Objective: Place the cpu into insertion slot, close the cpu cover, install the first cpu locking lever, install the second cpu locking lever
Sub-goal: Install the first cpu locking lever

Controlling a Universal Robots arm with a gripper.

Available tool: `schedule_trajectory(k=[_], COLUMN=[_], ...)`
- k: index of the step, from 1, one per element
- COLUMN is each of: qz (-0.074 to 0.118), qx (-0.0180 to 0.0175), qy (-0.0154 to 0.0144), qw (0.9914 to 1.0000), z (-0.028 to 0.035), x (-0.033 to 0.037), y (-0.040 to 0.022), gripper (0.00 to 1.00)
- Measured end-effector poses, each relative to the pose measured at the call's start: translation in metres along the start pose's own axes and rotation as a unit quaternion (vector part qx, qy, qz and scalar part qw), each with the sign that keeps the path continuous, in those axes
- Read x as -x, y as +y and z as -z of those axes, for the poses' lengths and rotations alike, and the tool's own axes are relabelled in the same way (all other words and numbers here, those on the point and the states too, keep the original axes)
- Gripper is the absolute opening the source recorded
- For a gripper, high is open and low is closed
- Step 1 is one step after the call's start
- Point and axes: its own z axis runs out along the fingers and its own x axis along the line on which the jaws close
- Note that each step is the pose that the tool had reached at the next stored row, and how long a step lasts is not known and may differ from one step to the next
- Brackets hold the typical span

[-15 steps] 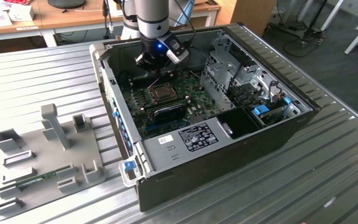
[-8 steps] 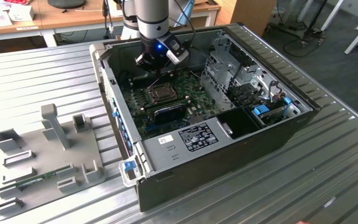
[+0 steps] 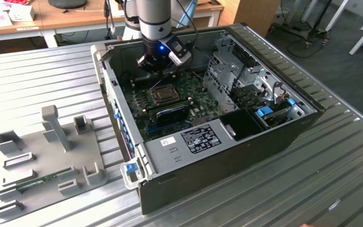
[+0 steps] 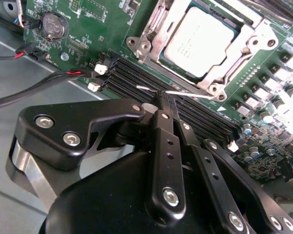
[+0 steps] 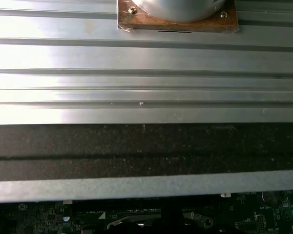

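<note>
Gripper [image 4: 162, 100] fingers are pinched together on nothing, tips beside a thin locking lever [image 4: 185, 92]; cpu [image 4: 198, 41] sits under the closed cpu cover [image 4: 256, 36].

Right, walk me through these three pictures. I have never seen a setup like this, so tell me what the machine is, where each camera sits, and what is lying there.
The machine is a robot arm reaching down into an open computer case that lies on a ribbed metal table. The exterior view looks at the whole scene from off the arm. Both wrist views come from cameras riding on the arm. The second wrist view looks past the black gripper at the green motherboard, where the cpu already sits in its socket with the silvery cpu cover closed over its edges. The gripper tip is near a thin wire lever beside the socket. The first wrist view faces the table and case edge. A grey holder tray lies on the table.
</note>
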Motion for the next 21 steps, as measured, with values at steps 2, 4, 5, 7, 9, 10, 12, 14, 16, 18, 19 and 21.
schedule_trajectory(k=[2, 4, 5, 7, 9, 10, 12, 14, 16, 18, 19, 21], qz=[0.000, 0.000, 0.000, 0.000, 0.000, 0.000, 0.000, 0.000, 0.000, 0.000, 0.000, 0.000], qx=[0.0000, 0.0000, 0.0000, 0.0000, 0.0000, 0.0000, 0.0000, 0.0000, 0.0001, 0.0002, 0.0004, 0.0008], qy=[0.0000, 0.0000, 0.0001, 0.0000, 0.0000, 0.0000, 0.0000, 0.0000, 0.0000, 0.0000, 0.0001, 0.0000], qw=[1.00000, 1.00000, 1.00000, 1.00000, 1.00000, 1.00000, 1.00000, 1.00000, 1.00000, 1.00000, 1.00000, 1.00000], z=[-0.0012, -0.0025, -0.0033, -0.0050, -0.0066, -0.0074, -0.0091, -0.0107, -0.0118, -0.0119, -0.0120, -0.0122], x=[-0.0002, -0.0002, 0.0000, 0.0004, 0.0009, 0.0014, 0.0027, 0.0041, 0.0051, 0.0051, 0.0050, 0.0051], y=[-0.0002, -0.0004, -0.0006, -0.0008, -0.0011, -0.0012, -0.0014, -0.0016, -0.0017, -0.0017, -0.0017, -0.0016], gripper=[0.10, 0.10, 0.10, 0.10, 0.10, 0.10, 0.10, 0.10, 0.10, 0.10, 0.10, 0.10])
